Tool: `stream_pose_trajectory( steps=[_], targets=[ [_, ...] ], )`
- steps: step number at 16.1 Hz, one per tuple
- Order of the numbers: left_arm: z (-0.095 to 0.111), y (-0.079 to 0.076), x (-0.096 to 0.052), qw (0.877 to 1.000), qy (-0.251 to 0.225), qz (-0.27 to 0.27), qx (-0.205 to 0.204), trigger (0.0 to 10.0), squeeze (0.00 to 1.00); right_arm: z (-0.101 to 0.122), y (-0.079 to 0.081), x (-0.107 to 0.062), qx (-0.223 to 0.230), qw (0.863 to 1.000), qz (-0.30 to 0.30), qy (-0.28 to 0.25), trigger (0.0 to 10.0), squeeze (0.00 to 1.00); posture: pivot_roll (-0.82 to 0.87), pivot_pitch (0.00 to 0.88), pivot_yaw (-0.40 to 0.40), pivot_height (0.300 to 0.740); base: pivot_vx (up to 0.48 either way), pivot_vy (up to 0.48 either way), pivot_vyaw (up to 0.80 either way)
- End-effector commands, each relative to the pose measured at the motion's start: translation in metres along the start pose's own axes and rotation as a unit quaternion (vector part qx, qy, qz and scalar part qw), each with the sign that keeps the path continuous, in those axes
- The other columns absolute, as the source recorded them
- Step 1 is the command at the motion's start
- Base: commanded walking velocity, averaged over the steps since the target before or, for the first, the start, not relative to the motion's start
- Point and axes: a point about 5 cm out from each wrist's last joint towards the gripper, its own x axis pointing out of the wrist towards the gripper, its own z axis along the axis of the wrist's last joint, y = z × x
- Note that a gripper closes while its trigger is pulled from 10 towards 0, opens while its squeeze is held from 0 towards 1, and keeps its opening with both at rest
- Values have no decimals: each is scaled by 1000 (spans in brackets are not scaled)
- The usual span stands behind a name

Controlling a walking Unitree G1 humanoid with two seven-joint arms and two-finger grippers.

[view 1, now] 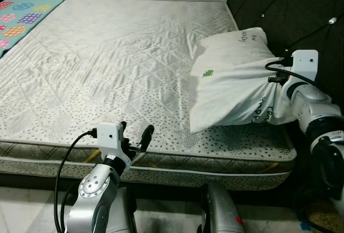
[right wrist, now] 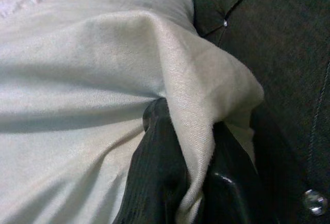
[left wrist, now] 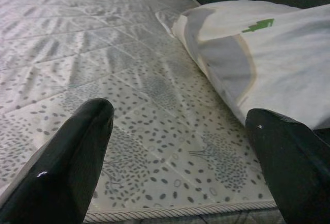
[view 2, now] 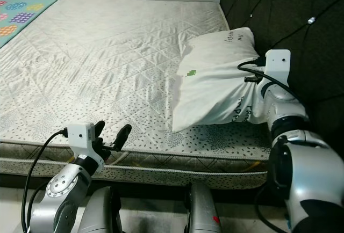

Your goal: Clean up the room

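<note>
The pillow (view 1: pixel 236 80) is lying at the head end of the mattress (view 1: pixel 107 72), by the dark headboard (view 1: pixel 301 13). The right gripper (right wrist: pixel 193 182) is pinching just a fold of its cover, so it's probably risking a slip if pulled. The left gripper (view 1: pixel 134 136) is hovering spread wide at the mattress edge. The pillow's far side is staying hidden.

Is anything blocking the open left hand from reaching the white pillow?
Nothing visible. Only bare speckled quilted mattress lies between the left hand and the white fabric pillow, which the right hand already pinches.
</note>
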Motion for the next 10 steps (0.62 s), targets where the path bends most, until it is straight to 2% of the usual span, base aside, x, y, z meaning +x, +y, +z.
stream_pose_trajectory(
  steps=[1,2,5,7,8,10],
  targets=[
    [2,1,2,1000,-5,4,9,10000,0,46,-16,-2,-20,997,-22,-70,0,0,7,0,-25,560,0,0,0],
    [2,2,3,1000,-4,3,15,10000,0,50,-23,-4,-44,996,-27,-76,0,0,10,0,-22,560,0,0,0],
    [1,3,3,1000,-3,3,22,10000,0,59,-26,-5,-85,991,-17,-99,0,0,19,0,-19,560,0,0,0],
    [2,6,1,999,-9,18,31,10000,0,72,-19,-6,-120,985,1,-124,0,0,20,0,-19,560,0,0,0],
    [3,10,1,999,-16,34,34,10000,0,81,-10,-7,-150,979,7,-140,0,0,23,0,-23,560,0,0,0],
    [4,10,1,999,-19,38,34,10000,0,77,1,-5,-179,973,21,-141,0,0,28,0,-28,560,0,0,0]
  ],
)
